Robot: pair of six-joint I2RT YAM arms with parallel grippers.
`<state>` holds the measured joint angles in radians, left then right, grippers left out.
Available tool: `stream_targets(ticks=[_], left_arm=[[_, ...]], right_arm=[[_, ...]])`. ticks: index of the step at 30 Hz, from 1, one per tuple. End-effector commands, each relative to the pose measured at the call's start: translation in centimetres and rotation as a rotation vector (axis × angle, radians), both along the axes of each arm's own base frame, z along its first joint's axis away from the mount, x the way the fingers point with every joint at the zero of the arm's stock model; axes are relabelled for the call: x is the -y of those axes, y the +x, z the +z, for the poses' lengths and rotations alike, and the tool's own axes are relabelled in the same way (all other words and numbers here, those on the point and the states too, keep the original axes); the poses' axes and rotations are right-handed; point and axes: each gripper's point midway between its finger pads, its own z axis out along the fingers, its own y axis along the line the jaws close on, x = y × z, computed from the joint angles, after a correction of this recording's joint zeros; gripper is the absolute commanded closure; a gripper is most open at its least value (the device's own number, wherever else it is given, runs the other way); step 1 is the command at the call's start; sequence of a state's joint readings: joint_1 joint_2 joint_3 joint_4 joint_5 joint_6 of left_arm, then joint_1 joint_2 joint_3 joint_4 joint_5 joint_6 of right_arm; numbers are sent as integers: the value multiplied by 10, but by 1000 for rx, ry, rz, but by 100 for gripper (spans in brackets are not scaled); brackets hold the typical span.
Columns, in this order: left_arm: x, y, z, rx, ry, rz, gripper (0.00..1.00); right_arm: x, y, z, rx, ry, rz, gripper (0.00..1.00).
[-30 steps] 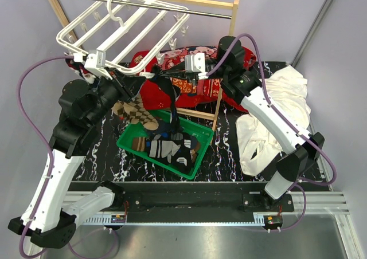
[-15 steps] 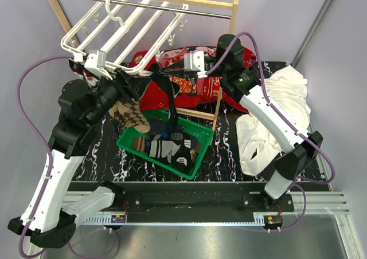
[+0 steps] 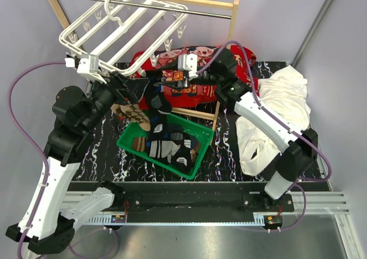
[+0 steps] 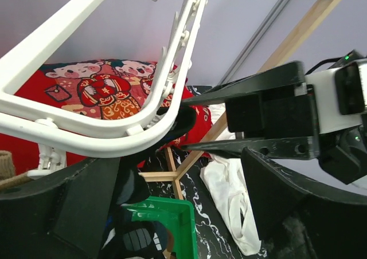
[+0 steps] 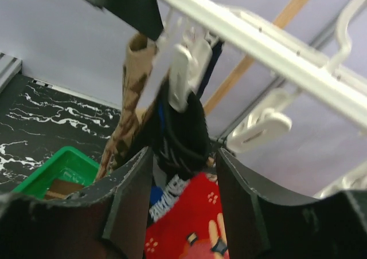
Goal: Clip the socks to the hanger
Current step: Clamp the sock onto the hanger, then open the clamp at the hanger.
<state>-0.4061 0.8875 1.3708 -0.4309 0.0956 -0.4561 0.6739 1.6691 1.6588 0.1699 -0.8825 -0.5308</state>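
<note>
The white hanger (image 3: 123, 32) hangs tilted from the rod at the back left. A dark sock (image 3: 156, 103) dangles from one of the clips (image 5: 182, 75) on its near edge. A brown argyle sock (image 3: 131, 112) hangs just left of it. My left gripper (image 3: 131, 86) stands open under the hanger's near corner (image 4: 86, 130), holding nothing. My right gripper (image 3: 175, 81) is open too, and in the right wrist view its fingers (image 5: 129, 196) stand either side of the dark sock (image 5: 180, 133), apart from it. More socks (image 3: 169, 147) lie in the green basket (image 3: 129, 146).
A wooden rack (image 3: 234, 15) with a metal rod (image 3: 200, 10) carries the hanger. A red printed cloth (image 3: 198, 93) lies behind the basket and a white cloth (image 3: 275, 116) is heaped at the right. The rack's wooden foot (image 3: 195, 114) runs along the table by the basket.
Both grippers have opened. The dark sock, earlier stretched down toward the basket, now hangs free and shorter from its clip. The hanger's near edge has swung a little to the left and front.
</note>
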Motion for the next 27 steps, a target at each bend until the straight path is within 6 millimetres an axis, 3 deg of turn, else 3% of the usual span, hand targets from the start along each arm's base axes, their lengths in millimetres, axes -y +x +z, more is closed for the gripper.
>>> stream_targets(ticks=[1,9,19,27], left_arm=[[-9,3,18,71,-28,51,9],[-13,-1,15,76,-20,61,7],[-15,-11,17,103,2,46,6],[-16,-20,24,129,2,32,6]], right_arm=[[18,8,33,-85,155,-150,41],[29,20,43,-209,356,-224,39],[9,36,48,-269,425,-175,39],[-9,30,41,-289,424,-144,40]])
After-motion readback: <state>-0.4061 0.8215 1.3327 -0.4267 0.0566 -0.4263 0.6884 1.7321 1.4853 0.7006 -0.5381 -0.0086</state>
